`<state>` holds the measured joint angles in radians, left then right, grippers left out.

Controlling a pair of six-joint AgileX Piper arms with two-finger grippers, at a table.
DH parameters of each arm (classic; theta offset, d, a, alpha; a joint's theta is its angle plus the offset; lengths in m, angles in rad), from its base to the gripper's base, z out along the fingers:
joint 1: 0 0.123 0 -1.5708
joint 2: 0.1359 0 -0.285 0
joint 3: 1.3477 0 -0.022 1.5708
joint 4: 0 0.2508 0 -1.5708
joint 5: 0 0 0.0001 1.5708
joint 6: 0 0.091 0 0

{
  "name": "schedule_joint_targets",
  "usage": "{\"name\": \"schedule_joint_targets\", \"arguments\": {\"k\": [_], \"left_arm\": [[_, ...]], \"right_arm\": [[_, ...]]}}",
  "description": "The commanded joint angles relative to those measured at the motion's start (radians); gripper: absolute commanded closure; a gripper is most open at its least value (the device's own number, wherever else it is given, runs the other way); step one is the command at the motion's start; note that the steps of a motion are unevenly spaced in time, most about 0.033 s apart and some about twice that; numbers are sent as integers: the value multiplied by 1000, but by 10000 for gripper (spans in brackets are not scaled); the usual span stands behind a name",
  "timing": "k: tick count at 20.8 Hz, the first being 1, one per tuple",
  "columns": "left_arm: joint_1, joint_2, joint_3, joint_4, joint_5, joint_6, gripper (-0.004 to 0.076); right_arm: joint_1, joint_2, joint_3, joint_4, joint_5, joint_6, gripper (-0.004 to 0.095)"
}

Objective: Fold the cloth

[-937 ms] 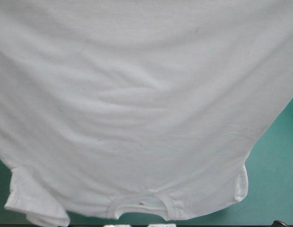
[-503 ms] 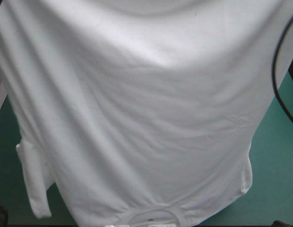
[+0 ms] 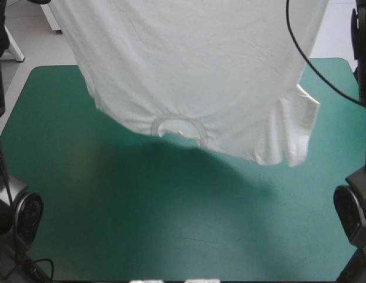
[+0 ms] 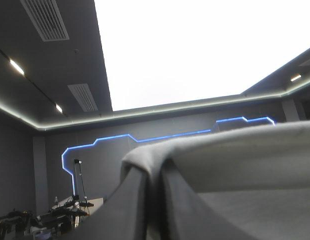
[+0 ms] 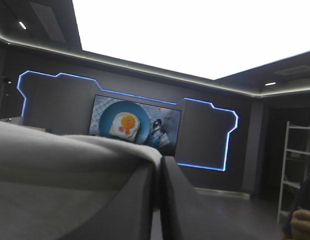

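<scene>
- Fingers [image 4: 126, 210] of the left gripper [image 4: 154, 172], black, stand all but pressed together in one narrow arch, pinching a fold of the T-shirt [image 4: 245, 165]; the white cloth caps their tips and runs off to one side as a broad band
- On the right gripper [image 5: 159, 167] the fingers [image 5: 187, 210] are likewise nearly closed on the cloth, which drapes over the tip and one finger's side and stretches away beside it; the other finger shows bare
- Both wrist views look tilted upward into the room, and neither gripper shows in the high view, where the cloth runs off past the picture's top
- From above, the T-shirt hangs spread wide between the two arms, over the far half of the table [image 3: 112, 224], upside down, with its collar [image 3: 179, 126] low near the middle
- One short sleeve [image 3: 294, 132] dangles toward the table's right edge, a little lower than the collar
- The hanging sheet hides the middle of the table's far edge and the teal-green cover behind it; only the two far corners show at either side
- A dark shadow [image 3: 218, 177] lies on the cover under and in front of the collar and sleeve
</scene>
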<state>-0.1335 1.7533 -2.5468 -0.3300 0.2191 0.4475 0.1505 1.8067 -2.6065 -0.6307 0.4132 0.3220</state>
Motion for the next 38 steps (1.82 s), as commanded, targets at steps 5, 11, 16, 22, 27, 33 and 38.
{"name": "schedule_joint_targets", "arguments": {"k": [5,11,16,22,27,33,38], "left_arm": [[2,126,-198,-54,-112,11,733],[10,203,-213,65,365,-108,733],[28,260,-203,141,1060,-327,733],[33,197,182,-101,1071,-377,733],[33,-11,686,-12,1070,-324,733],[33,-307,1239,-29,997,-226,733],[33,-468,1478,-13,971,-211,733]], "right_arm": [[-242,113,-117,527,-172,-253,925],[-253,175,-102,885,227,-590,925],[-253,160,84,929,579,-608,925],[-253,13,489,972,640,-683,925],[-253,-97,727,968,676,-689,925],[-193,-328,1206,817,714,-693,925],[-170,-586,1577,682,702,-638,925]]}}
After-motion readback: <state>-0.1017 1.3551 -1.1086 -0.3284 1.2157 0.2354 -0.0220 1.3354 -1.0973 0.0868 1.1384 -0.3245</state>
